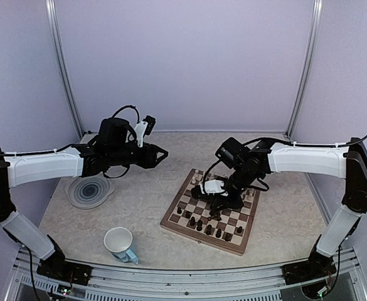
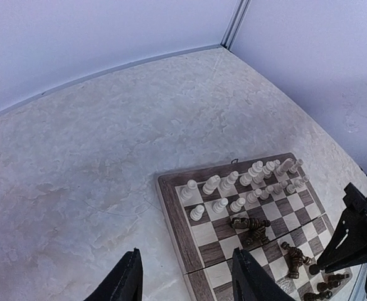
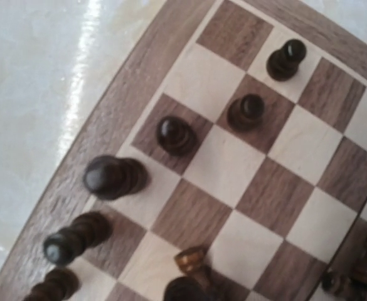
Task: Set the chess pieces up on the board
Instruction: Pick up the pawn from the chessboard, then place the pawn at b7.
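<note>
Dark brown chess pieces (image 3: 174, 135) sit straight below my right pincer (image 1: 224, 203), closed tight (on what, I cannot tell) over the board (image 1: 177, 201) toward the counter's (image 1: 142, 191) near right corner; my left pincer (image 1: 160, 154), open and empty, hangs farther off.

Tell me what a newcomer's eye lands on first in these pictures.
The chessboard right of centre draws the eye, with the right gripper shut low over its middle. Cream pieces stand in two rows along its far side, while several dark pieces lie toppled mid-board. The left gripper hangs open above the tabletop, away from the board.
</note>
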### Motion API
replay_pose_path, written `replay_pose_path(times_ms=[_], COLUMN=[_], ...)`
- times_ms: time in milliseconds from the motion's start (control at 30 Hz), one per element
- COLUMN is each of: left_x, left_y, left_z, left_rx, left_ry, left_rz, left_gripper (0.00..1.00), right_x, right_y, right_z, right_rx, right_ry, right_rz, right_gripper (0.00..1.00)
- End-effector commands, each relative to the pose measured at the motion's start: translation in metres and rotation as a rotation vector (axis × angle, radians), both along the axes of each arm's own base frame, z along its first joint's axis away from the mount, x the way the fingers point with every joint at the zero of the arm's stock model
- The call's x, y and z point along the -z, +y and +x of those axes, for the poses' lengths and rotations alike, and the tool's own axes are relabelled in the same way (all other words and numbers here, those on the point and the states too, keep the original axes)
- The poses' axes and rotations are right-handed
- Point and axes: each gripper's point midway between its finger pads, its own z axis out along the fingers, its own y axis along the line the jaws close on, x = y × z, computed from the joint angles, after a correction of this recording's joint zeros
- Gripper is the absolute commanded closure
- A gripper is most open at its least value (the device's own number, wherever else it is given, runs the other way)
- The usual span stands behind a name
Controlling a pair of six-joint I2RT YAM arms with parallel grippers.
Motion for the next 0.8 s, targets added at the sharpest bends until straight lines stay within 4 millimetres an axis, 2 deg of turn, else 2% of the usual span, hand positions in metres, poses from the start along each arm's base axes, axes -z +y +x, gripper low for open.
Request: replay_pose_path(times_ms=[0, 167, 333, 533, 767], left_x=[-0.008, -0.006, -0.004, -0.001, -0.001], left_y=[-0.008, -0.007, -0.007, -0.007, -0.007], left_z=[0.001, 0.002, 0.004, 0.005, 0.005], left_rx=[0.024, 0.021, 0.017, 0.017, 0.018], left_ry=[-0.020, -0.019, -0.017, -0.011, -0.011], left_rz=[0.001, 0.009, 0.014, 0.020, 0.020], left_gripper=[0.51, 0.51, 0.51, 0.51, 0.51], right_x=[-0.006, -0.006, 0.017, 0.034, 0.038], right_y=[-0.019, -0.041, -0.062, -0.060, -0.055], right_z=[-0.020, -0.038, -0.046, -0.047, -0.042], right_rx=[-0.007, -0.024, -0.020, -0.016, -0.011], right_ry=[0.013, -0.008, 0.008, 0.030, 0.027], right_rz=[-0.025, -0.028, -0.118, -0.126, -0.121], right_gripper=[0.94, 0.94, 0.93, 0.91, 0.90])
